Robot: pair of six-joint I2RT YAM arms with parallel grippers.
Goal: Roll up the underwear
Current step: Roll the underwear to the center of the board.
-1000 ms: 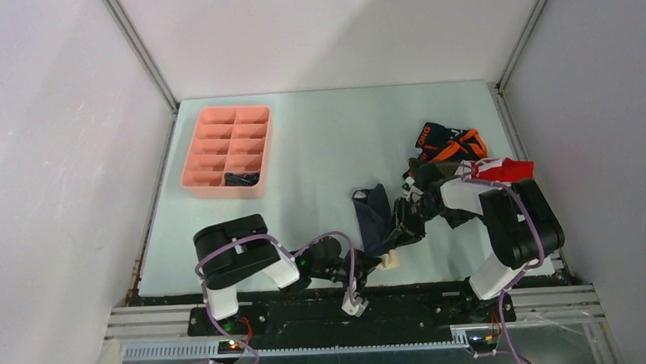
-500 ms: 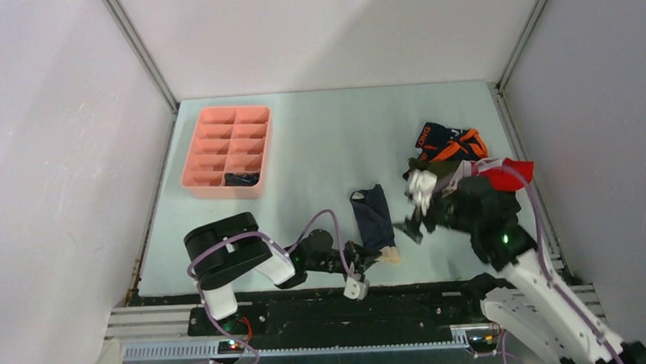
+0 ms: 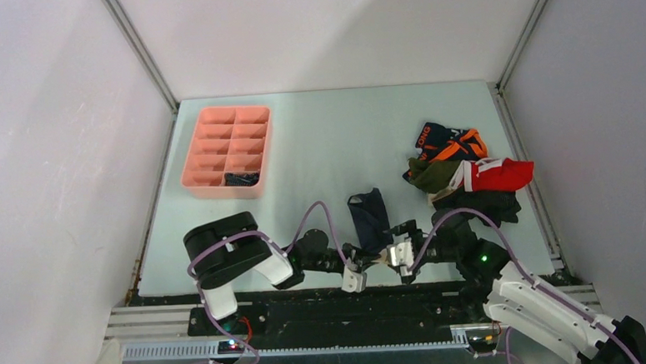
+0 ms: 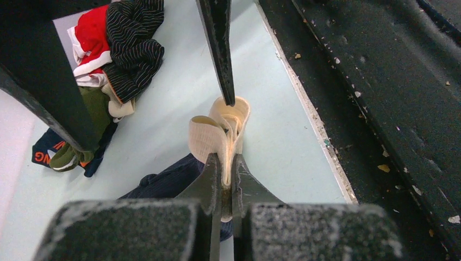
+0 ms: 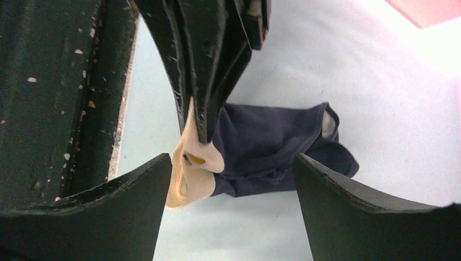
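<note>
The navy underwear (image 3: 370,216) lies near the table's front edge, its beige waistband (image 4: 217,130) bunched up. My left gripper (image 4: 223,163) is shut on that waistband; it also shows in the top view (image 3: 364,257) and in the right wrist view (image 5: 202,81). My right gripper (image 3: 393,254) is open and faces the left one, its fingers either side of the waistband (image 5: 191,168) and the navy cloth (image 5: 272,144). One right finger's tip (image 4: 220,60) hangs just above the waistband.
A pile of underwear lies at the right: black-orange (image 3: 449,142), olive (image 3: 432,175), red-white (image 3: 496,173), dark striped (image 3: 486,203). A pink tray (image 3: 190,165) at the far left holds a dark roll (image 3: 240,180). The black front rail (image 4: 380,81) runs close by.
My right arm has swung from beside the pile down to the front edge and now faces the left gripper, open around the waistband. The left gripper has kept its hold.
</note>
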